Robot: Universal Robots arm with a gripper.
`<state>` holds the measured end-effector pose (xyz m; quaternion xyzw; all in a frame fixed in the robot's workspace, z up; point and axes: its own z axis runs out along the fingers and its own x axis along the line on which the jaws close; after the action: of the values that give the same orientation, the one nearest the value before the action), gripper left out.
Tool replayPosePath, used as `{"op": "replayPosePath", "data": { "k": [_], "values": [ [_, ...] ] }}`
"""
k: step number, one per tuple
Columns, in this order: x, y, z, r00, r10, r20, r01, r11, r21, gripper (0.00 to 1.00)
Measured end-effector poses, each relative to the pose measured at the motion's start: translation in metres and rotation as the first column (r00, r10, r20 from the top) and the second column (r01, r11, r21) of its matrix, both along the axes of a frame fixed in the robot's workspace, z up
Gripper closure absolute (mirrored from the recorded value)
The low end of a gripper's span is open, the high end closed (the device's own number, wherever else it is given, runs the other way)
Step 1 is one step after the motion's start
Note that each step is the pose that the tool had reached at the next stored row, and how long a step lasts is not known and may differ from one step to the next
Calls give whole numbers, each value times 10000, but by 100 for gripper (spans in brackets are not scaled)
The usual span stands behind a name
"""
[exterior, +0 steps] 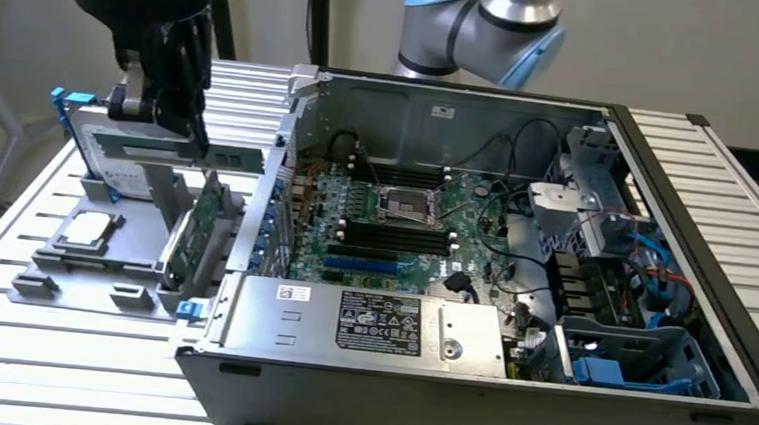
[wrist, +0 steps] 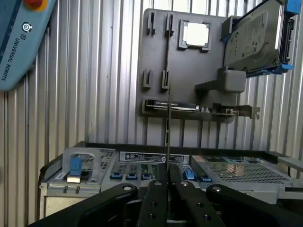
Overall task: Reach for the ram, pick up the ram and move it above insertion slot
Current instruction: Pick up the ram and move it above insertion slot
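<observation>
Claw [exterior: 159, 117] fingers are clenching on the ram [exterior: 176, 148], and I am seeing the stick lifted clear of the grey parts tray [exterior: 83, 252] that lies directly below it. In the wrist view the ram [wrist: 168, 113] is showing edge-on as a thin line running straight out from between the pads of the claw [wrist: 168, 182], so I judge the grip is on its flat faces, keeping the board square for a later drop into a slot. Just beneath the claw, the taller expansion card [exterior: 198, 230] is standing upright in its holder, and the hard drive [exterior: 90, 147] is leaning beside the claw, on the side away from the case. A processor [exterior: 91, 230] is lying flat on the tray below. The open computer case [exterior: 486, 230] is sitting on the slatted surface [exterior: 22, 348] next to the tray, its motherboard slots [exterior: 392, 235] well apart from the claw toward the exterior view's right, so I judge the carry across is not yet done.
</observation>
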<state>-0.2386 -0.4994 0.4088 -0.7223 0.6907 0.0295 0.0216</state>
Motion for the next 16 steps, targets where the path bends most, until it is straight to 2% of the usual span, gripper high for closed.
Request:
{"op": "replayPosePath", "data": {
  "k": [16],
  "values": [
    [727, 78, 0, 10000, -2, 0, 2, 10000, 14, 87]
  ]
}}
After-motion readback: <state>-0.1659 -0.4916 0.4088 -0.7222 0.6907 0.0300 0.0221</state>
